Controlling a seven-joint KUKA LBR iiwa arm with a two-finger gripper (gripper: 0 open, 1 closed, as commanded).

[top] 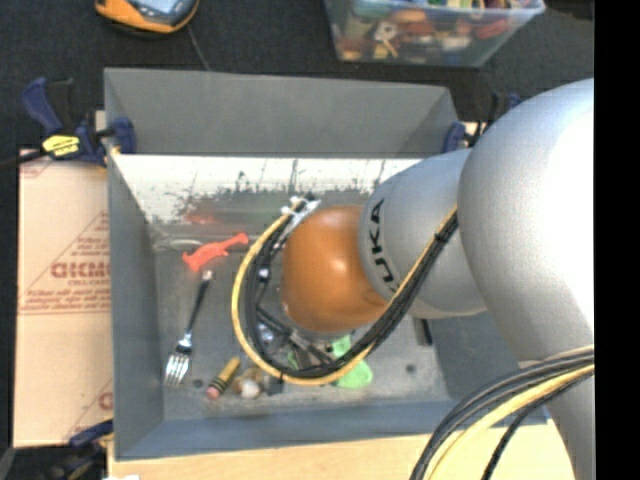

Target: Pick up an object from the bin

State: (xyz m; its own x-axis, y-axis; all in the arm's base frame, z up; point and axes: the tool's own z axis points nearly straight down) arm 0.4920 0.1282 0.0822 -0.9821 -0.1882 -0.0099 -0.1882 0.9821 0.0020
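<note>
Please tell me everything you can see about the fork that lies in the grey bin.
The fork lies flat on the floor of the bin, in its left part. It has a thin dark handle and pale, shiny tines that look like metal. The tines point toward the near left corner. The handle runs up and slightly right, ending just under an orange-red plastic piece; whether they touch I cannot tell. The arm is apart from it.

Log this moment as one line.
arm: orange cover low in bin | at its near edge: green thing | left: fork, red plastic piece
</note>
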